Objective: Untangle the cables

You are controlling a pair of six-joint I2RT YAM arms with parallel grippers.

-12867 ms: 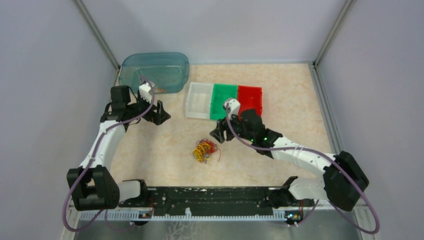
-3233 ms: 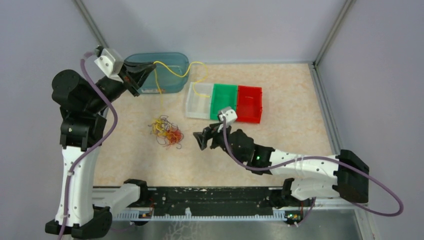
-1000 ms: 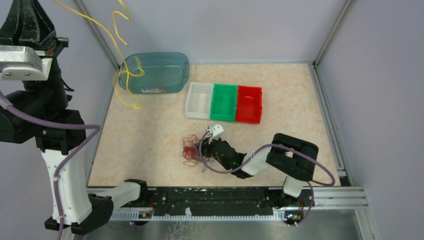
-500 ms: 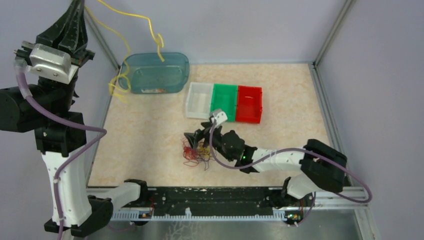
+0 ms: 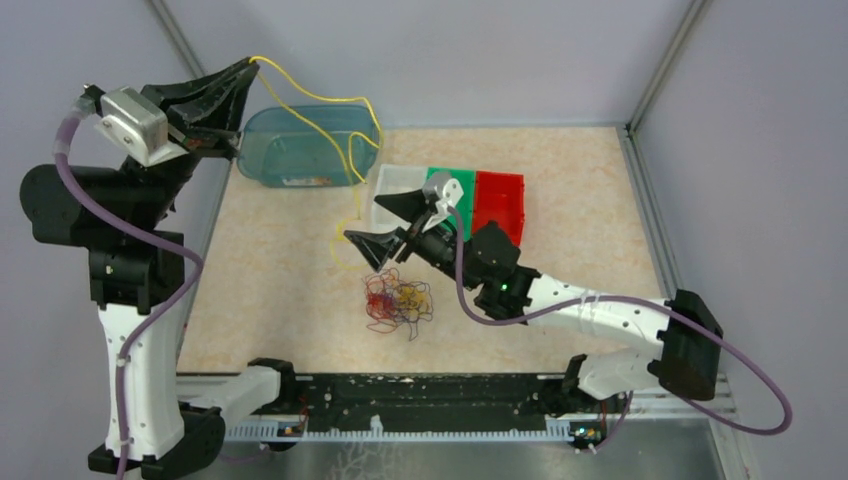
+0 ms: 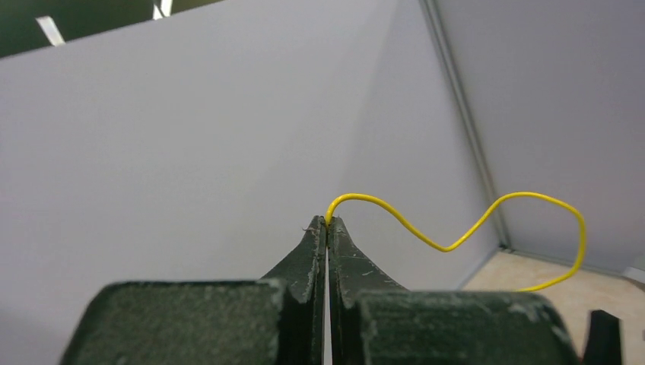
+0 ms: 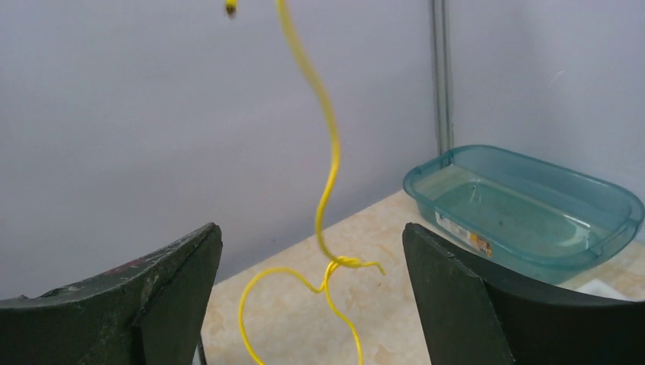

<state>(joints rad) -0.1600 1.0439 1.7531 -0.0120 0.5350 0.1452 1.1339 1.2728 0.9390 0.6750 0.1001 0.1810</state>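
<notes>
Overhead: table [image 5: 580,200] bears the red-and-yellow tangle [image 5: 398,302] mid-floor. The left claw [image 5: 250,62], high up, pinches the yellow wire [image 5: 310,97]. The right claw [image 5: 368,220] gapes wide and empty beside its dangling loop. Risk: the loop snags the tangle or a finger and knots again.

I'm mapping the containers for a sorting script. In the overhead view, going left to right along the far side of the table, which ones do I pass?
teal tub → white bin → green bin → red bin
</notes>
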